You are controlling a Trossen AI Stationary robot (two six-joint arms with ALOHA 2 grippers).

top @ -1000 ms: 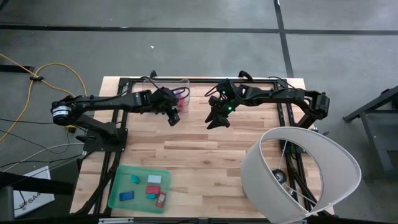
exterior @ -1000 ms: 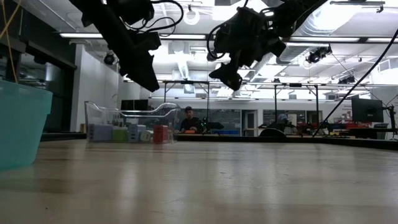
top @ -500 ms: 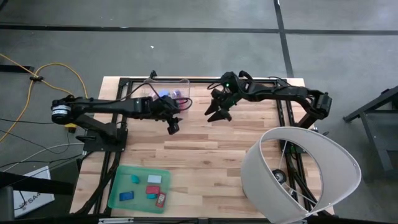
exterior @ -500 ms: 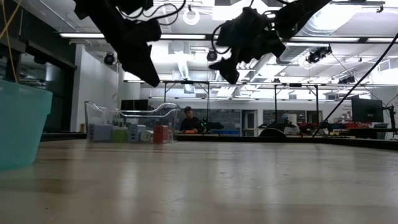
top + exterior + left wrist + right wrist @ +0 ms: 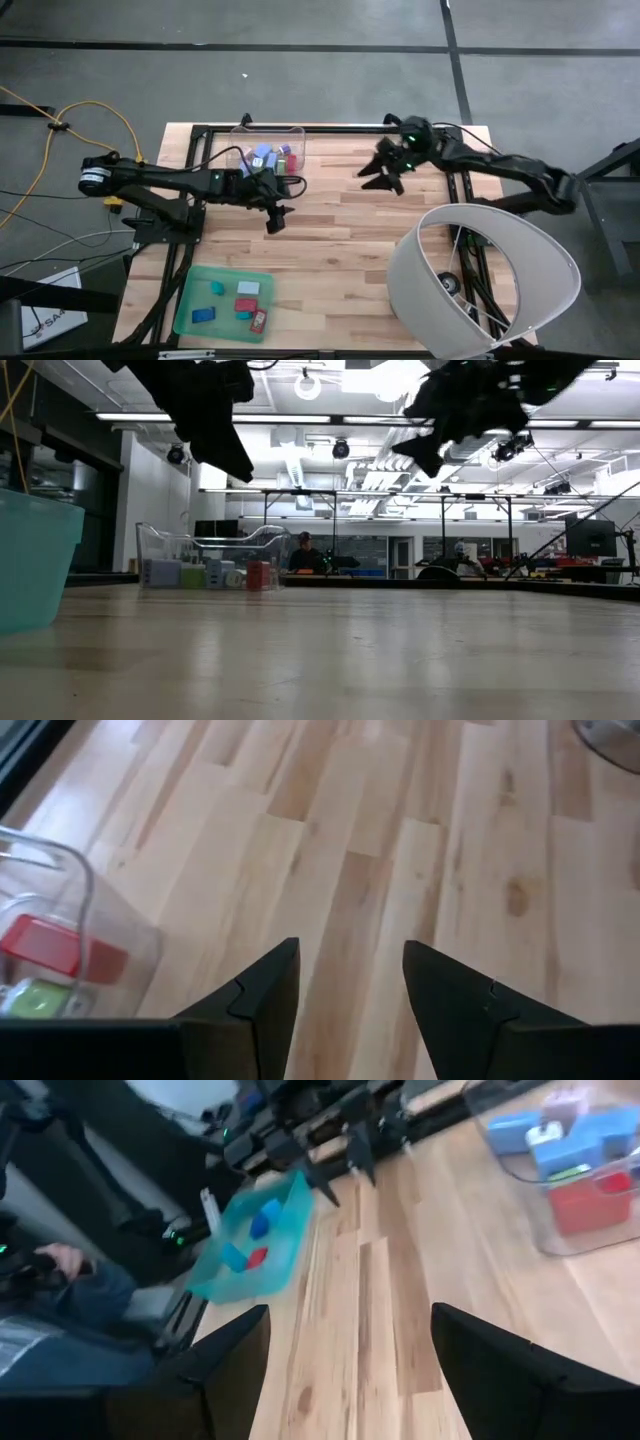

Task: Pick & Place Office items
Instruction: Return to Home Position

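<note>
High view: my left gripper [image 5: 273,222] hangs over bare planks left of centre, just below the clear bin [image 5: 268,130]. My right gripper [image 5: 378,180] hangs right of centre in the upper half, well apart from the left. The table [image 5: 340,245] is pale matt wood in butcher-block strips. The bin is rigid transparent plastic, rectangular, at the upper middle edge. The green tray [image 5: 190,305] is flat, translucent and round-cornered, at lower left.

The office items [image 5: 268,157] are small hard-edged blocks and lie in two places. In the tray I count six: two teal, one white, one red, one blue, one pink-red. In the bin, blue, light blue, red, green and pink blocks sit packed together; their number I cannot tell.

Left wrist view: my left jaws stand moderately apart, dark and angular, with only planks between them. This view shows the bin's rounded corner close up, with a red and a green block behind the wall.

Right wrist view: my right jaws stand wide, holding nothing.

Low view only: the blocks stand in a row on the bin floor, and one person [image 5: 303,552] sits far behind the table.

Overhead: one white drum-shaped shade [image 5: 480,275] at lower right and one yellow cable [image 5: 95,112] at upper left — both off the working surface.
</note>
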